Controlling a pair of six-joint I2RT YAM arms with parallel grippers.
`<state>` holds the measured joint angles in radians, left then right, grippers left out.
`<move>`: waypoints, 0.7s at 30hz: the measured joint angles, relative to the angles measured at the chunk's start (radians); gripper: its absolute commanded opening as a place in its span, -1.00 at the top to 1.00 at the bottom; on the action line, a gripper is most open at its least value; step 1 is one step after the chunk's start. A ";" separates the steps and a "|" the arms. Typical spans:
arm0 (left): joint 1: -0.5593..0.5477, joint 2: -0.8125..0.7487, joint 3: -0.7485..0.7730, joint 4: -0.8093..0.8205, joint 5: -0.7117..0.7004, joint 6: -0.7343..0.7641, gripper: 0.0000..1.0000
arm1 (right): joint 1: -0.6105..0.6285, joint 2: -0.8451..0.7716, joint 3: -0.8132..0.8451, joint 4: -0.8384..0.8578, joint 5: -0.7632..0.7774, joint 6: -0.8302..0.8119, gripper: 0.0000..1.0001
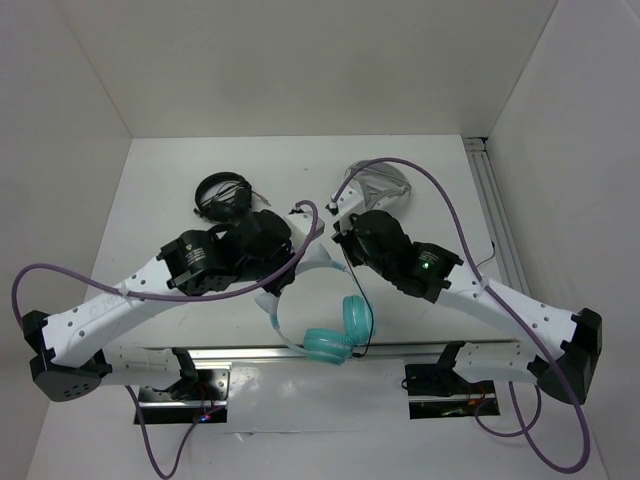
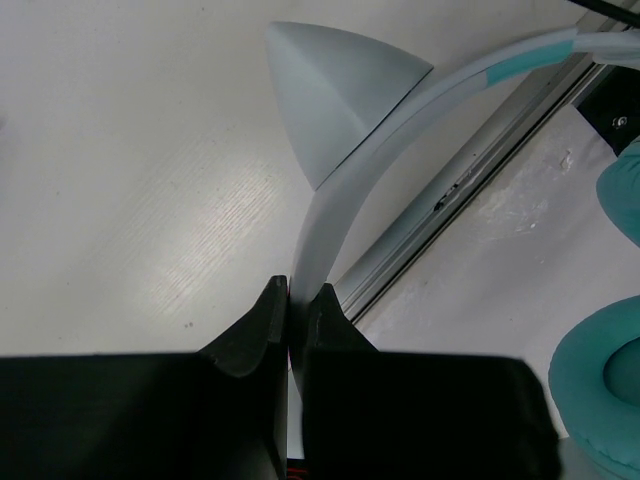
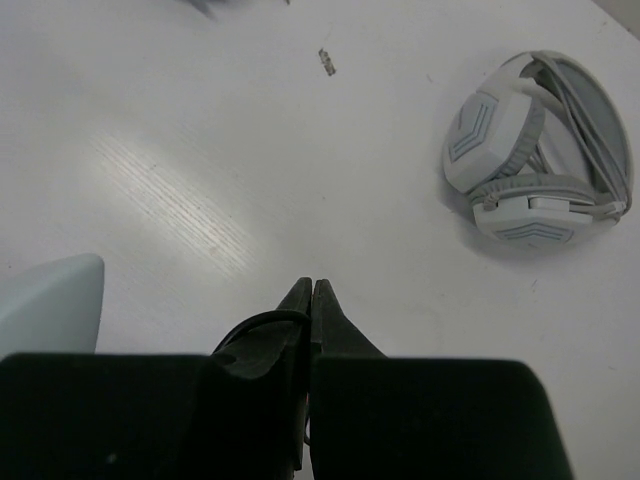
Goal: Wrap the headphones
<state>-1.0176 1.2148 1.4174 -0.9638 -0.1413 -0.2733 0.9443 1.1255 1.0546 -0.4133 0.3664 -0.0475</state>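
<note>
Your left gripper (image 2: 295,300) clamps the likely springy pale headband (image 2: 340,200) of the light teal headphones (image 1: 327,345), held centre-table by the near rail (image 1: 230,352), while your right gripper (image 3: 312,300) pinches their limp, thin black cable (image 3: 255,322).

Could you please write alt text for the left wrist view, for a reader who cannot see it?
The left gripper is shut on the pale headband of the headphones, which arcs up and right to a teal section. Teal ear cups show at the right edge, and a metal rail crosses the white table diagonally.
</note>
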 measured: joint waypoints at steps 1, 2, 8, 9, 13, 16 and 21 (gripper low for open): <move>0.001 0.000 0.000 0.006 0.001 -0.002 1.00 | -0.011 0.014 0.000 -0.001 -0.012 0.000 1.00; 0.002 0.000 0.000 0.010 0.001 -0.006 1.00 | -0.021 0.027 0.001 -0.002 -0.023 0.000 1.00; 0.006 0.006 0.000 0.016 0.005 -0.014 1.00 | -0.068 0.043 0.006 0.003 -0.120 -0.003 0.77; 0.006 0.009 0.000 0.021 0.010 -0.014 1.00 | -0.079 0.039 0.006 0.007 -0.140 -0.003 0.77; 0.004 0.012 0.000 0.052 0.036 -0.014 1.00 | -0.128 0.016 0.001 0.027 -0.225 -0.002 0.57; -0.002 0.012 0.000 0.075 0.066 -0.014 1.00 | -0.158 -0.002 -0.023 0.076 -0.310 0.002 0.29; -0.016 -0.005 0.001 0.090 0.094 -0.016 1.00 | -0.202 -0.006 -0.093 0.171 -0.520 0.005 -0.01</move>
<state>-1.0340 1.2095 1.4181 -0.8734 -0.0471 -0.2890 0.7422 1.1191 0.9619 -0.2428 -0.1532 -0.0429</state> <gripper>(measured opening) 0.129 0.474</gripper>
